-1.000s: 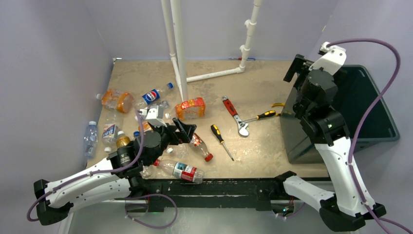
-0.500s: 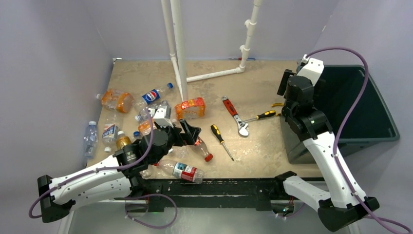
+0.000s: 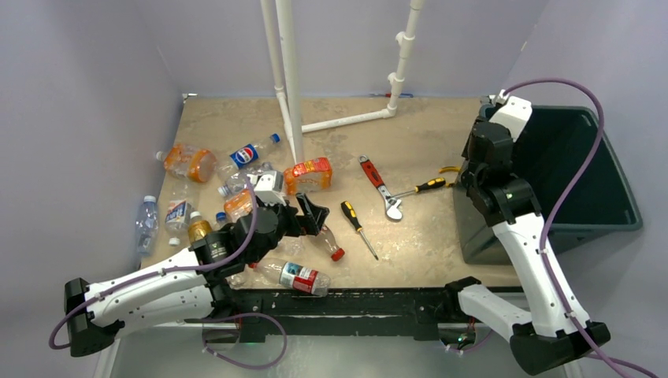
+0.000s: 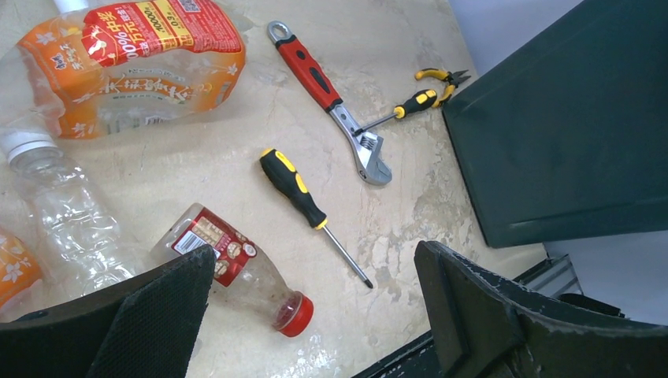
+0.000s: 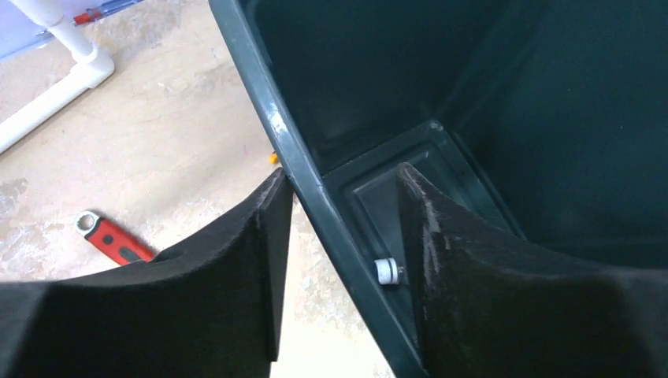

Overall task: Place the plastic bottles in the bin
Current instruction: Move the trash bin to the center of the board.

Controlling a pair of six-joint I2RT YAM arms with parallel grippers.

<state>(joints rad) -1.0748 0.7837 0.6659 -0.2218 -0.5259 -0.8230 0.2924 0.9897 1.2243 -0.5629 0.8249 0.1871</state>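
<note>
The left gripper (image 4: pixel 313 256), wide open, hovers over a red-capped bottle (image 4: pixel 236 268) at the table's (image 4: pixel 197 173) 6 o'clock; next it likely must drop and close. The right gripper (image 5: pixel 340 177), half-open and empty, straddles the bin (image 5: pixel 264 102) rim at 3 o'clock.

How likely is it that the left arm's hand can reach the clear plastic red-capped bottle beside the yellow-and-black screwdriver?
Probably yes. The left hand hangs open just above that red-capped clear plastic bottle, with nothing between; the yellow-and-black screwdriver lies apart beside it.
</note>
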